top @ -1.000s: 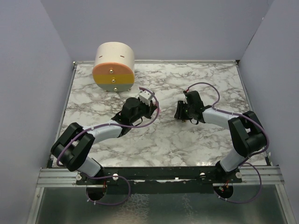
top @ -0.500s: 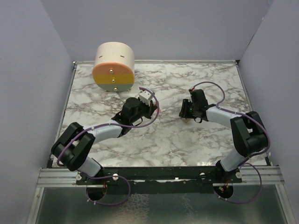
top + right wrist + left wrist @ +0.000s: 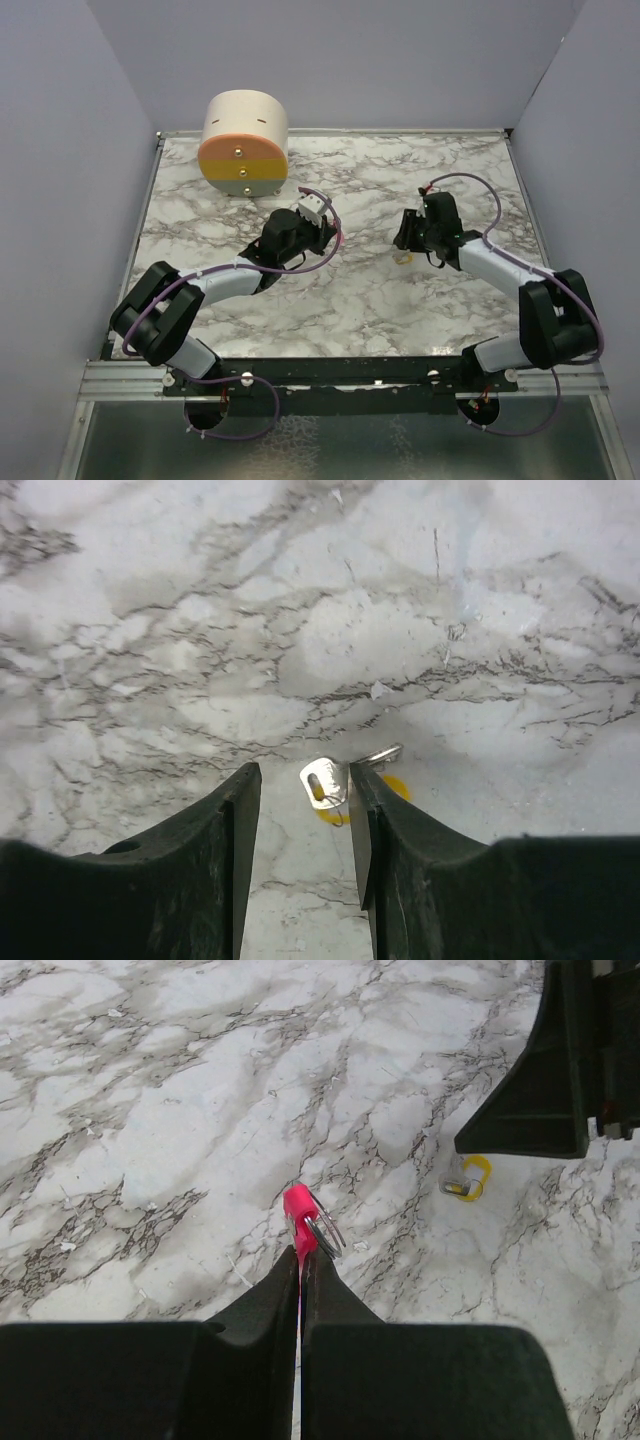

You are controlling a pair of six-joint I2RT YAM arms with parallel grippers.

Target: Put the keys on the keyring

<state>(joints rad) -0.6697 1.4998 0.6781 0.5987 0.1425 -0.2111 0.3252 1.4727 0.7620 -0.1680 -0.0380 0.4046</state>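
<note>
The keyring [image 3: 298, 1210] is a bright pink strap with a small metal ring [image 3: 326, 1233] at its end. My left gripper [image 3: 300, 1258] is shut on the strap and holds it well above the marble; in the top view the left gripper [image 3: 322, 236] is at mid-table. The keys [image 3: 326, 782], a tiny silver and yellow-orange piece, lie flat on the table. They also show in the top view [image 3: 403, 257] and the left wrist view [image 3: 466, 1178]. My right gripper [image 3: 304, 772] is open above the keys, which lie between its fingertips, close to the right finger. It also shows in the top view [image 3: 410, 238].
A large cream-and-orange cylinder [image 3: 244, 143] stands at the back left of the marble table [image 3: 350, 300]. Grey walls close in the sides and back. The right gripper's black body [image 3: 545, 1080] fills the upper right of the left wrist view.
My right arm has swung to the right and its gripper has drawn back, so the keys now show on the table. The left arm has not moved.
</note>
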